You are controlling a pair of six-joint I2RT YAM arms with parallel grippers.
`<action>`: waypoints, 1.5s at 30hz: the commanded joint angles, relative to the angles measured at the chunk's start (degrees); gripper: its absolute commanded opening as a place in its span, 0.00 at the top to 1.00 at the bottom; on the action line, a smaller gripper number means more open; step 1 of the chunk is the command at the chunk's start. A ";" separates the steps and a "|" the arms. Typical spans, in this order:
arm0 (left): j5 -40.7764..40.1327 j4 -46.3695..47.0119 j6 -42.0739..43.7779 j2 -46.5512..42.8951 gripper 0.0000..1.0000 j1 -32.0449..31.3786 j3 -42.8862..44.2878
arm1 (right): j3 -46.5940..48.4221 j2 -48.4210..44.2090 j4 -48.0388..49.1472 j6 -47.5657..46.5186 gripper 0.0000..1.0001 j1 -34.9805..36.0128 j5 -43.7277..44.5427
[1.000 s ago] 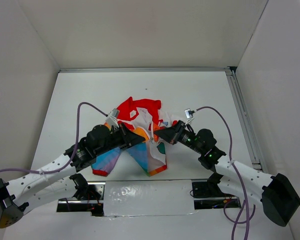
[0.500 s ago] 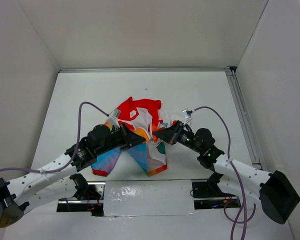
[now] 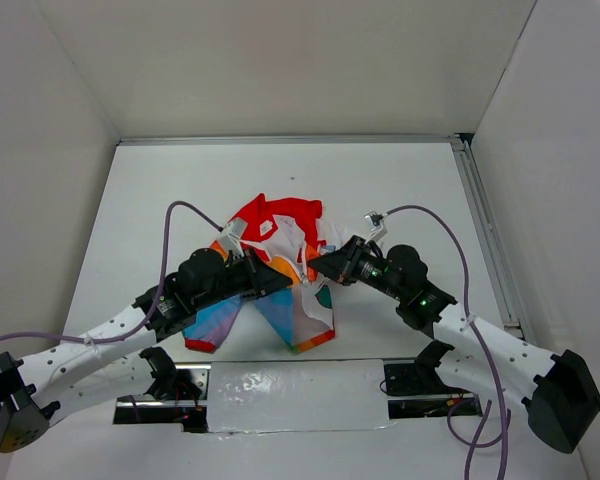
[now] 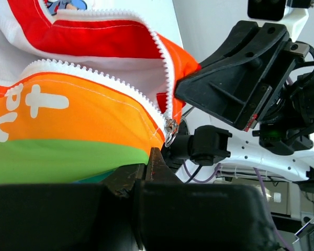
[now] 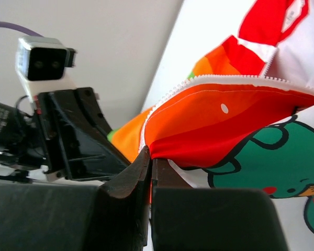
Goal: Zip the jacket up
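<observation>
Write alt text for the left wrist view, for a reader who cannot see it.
The left gripper, shut, pinches the jacket by its orange and green panel, just below the metal zipper slider where two white rows of teeth meet. The black right gripper faces it, at the orange fabric's corner.

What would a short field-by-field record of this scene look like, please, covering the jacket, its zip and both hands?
surface: white table
jacket: bunched near the table's middle, between the two arms
zip teeth: two rows apart, meeting only at the slider
left hand: shut on jacket fabric close below the slider
right hand: shut on the jacket's orange-red edge
task state: front mostly open, not yet zipped
</observation>
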 commanded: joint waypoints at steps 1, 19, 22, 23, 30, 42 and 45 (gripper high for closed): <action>0.93 2.44 3.15 -0.17 1.00 -0.40 1.71 | 3.65 -0.61 -5.34 -3.25 1.00 0.74 2.66; 9.11 5.16 7.46 3.79 0.61 -0.40 4.09 | 1.11 0.97 4.05 0.61 1.00 2.77 -2.88; 8.49 4.90 7.46 4.40 0.61 -0.40 4.44 | 1.11 0.98 3.80 0.35 1.00 3.38 -2.26; 8.49 4.55 7.20 4.49 0.62 -0.40 4.61 | 1.20 0.89 3.71 0.26 1.00 3.38 -2.17; 7.70 3.58 6.14 5.11 0.95 -0.40 5.05 | 1.64 0.27 1.78 -0.62 1.00 4.17 -0.68; 13.94 -1.16 8.78 7.74 1.00 -0.49 4.53 | 6.55 -1.66 -1.73 1.49 1.00 3.82 11.53; 14.73 -1.52 8.86 8.09 1.00 -0.66 3.04 | 7.79 -1.57 -2.53 3.86 1.00 3.47 13.47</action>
